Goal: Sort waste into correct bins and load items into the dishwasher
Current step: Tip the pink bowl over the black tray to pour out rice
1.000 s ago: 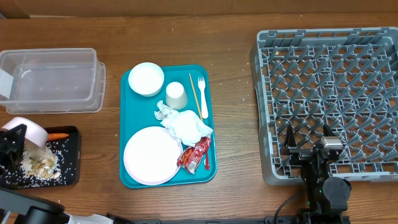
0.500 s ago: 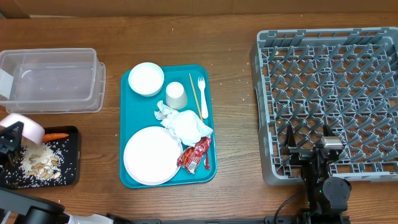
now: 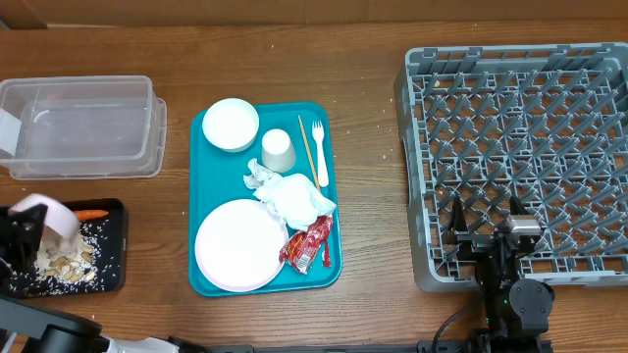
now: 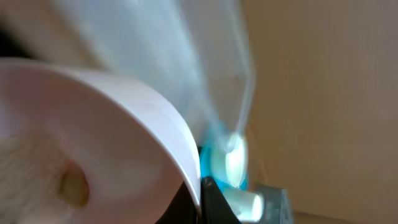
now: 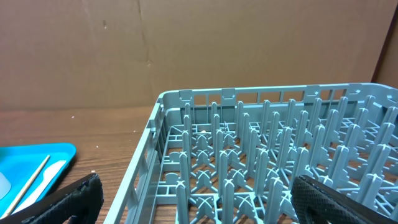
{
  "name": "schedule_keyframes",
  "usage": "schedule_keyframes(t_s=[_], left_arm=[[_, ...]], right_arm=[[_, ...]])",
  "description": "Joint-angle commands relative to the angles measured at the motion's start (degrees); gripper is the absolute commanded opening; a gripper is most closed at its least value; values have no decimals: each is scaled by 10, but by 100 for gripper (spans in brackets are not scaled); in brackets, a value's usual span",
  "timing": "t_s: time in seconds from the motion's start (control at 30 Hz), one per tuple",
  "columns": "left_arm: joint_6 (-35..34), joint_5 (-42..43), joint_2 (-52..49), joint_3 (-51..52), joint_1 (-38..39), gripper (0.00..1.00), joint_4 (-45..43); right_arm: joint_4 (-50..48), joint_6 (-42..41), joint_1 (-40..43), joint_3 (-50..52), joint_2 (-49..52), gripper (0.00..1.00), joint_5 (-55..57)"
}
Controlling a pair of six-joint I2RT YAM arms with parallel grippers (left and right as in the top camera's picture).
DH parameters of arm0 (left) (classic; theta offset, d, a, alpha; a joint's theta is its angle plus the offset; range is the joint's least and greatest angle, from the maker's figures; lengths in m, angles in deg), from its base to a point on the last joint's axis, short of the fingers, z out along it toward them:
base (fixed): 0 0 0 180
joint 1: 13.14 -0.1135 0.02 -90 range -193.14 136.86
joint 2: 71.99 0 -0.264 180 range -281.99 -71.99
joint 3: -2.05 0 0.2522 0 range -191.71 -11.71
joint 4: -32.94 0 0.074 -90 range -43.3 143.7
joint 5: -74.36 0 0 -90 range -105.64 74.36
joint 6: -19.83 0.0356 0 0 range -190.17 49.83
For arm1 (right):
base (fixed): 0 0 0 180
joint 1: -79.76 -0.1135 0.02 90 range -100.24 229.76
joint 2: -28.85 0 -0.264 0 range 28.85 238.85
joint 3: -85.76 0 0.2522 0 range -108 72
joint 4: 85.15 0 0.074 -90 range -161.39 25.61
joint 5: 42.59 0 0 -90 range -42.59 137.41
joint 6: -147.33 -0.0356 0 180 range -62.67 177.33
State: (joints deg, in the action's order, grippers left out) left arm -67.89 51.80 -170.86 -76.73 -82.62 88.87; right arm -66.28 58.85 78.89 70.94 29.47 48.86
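At the far left, the left gripper is clamped on the rim of the pink bowl, which is tipped over the black tray. The food scraps lie in this tray, and the carrot is at its upper edge. The bowl hangs near the left end of the tray, so any grains left in it may fall past the rim onto the table. The grip is on a thin edge only, so the bowl may also slip or turn when it is carried.

The way to the dish rack goes past the clear tub and over the teal tray. A low pass can knock over the cup or drag the napkins. The napkins and the red wrapper lie partly on the pink plate, so lifting the plate first would scatter them.

At the right, the right gripper has its jaws wide apart with nothing between them. It is over the rack, and a careless forward move may hit it.

The left wrist view is blurred and filled only at the lower left by the bowl. A pale patch shows inside it, and I cannot tell if it is stuck food. In the overhead view the picture edge cuts off the left arm, and the inside of the bowl is not visible. The right wrist view shows only the tips of its fingers.
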Motion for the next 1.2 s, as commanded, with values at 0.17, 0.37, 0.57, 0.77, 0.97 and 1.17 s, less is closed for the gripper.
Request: schedule_keyframes(t_s=[0.17,0.37,0.57,0.77,0.97,1.17], left_arm=[[29,72,-5,0,1,4,31],[49,167,-5,0,1,4,56],[38,160,-5,0,-4,4,42],[-32,89,-5,0,-18,4,27],[-92,161,-8,0,-18,4,11],[-79,150,-8,0,-20,4,0]], right_arm=[[-4,2,-3,6,-4,100,-2],[-4,2,-3,6,-4,100,-2],[-4,2,-3,6,-4,100,-2],[-4,2,-3,6,-4,100,-2],[-4,2,-3,6,-4,100,-2],[-4,2,-3,6,-4,100,-2]])
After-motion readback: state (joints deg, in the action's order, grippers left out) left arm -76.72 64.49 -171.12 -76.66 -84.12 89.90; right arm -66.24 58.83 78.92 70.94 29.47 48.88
